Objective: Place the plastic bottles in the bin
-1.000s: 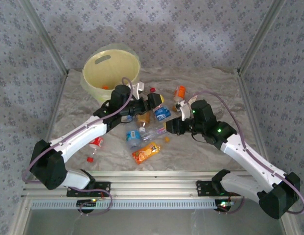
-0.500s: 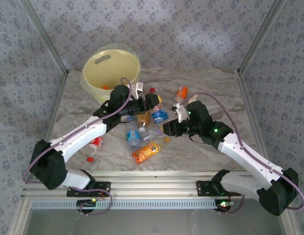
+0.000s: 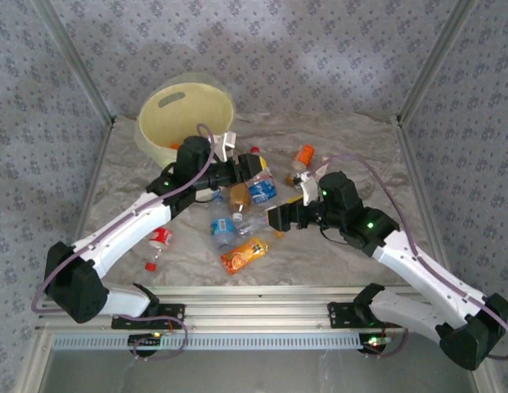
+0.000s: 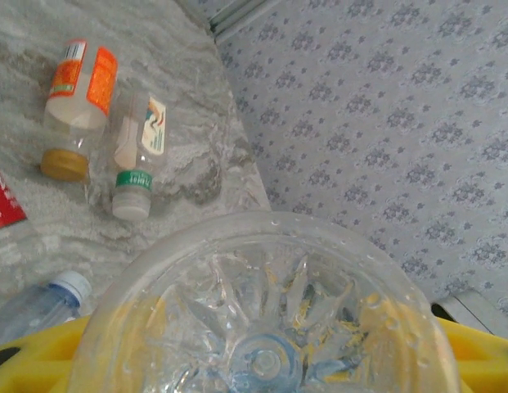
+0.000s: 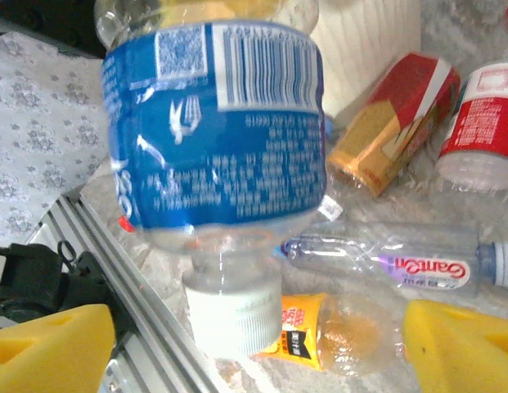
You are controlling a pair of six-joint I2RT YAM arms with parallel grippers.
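A blue-labelled bottle (image 3: 262,190) with a white cap (image 5: 233,315) hangs over the middle of the table. My left gripper (image 3: 252,168) is shut on its base end, and the clear ribbed base (image 4: 266,327) sits between the yellow fingers (image 4: 24,360). My right gripper (image 3: 274,218) is just right of the bottle and open. Its yellow fingertips (image 5: 53,344) stand wide either side of the cap without touching it. The cream-yellow bin (image 3: 188,110) stands at the back left, behind the left gripper. Several more plastic bottles lie under and around the grippers.
On the crumpled cloth lie an orange-labelled bottle (image 3: 244,255), a clear one (image 3: 255,223), a blue-capped one (image 3: 222,230), a red one (image 3: 159,238) and an orange one (image 3: 302,155). The red one, with its cap (image 3: 150,266) on, is at the front left. Metal frame posts stand at the sides.
My left gripper has closed on the blue-labelled bottle and drawn it slightly left and back. My right gripper has gone from shut to wide open and barely moved.
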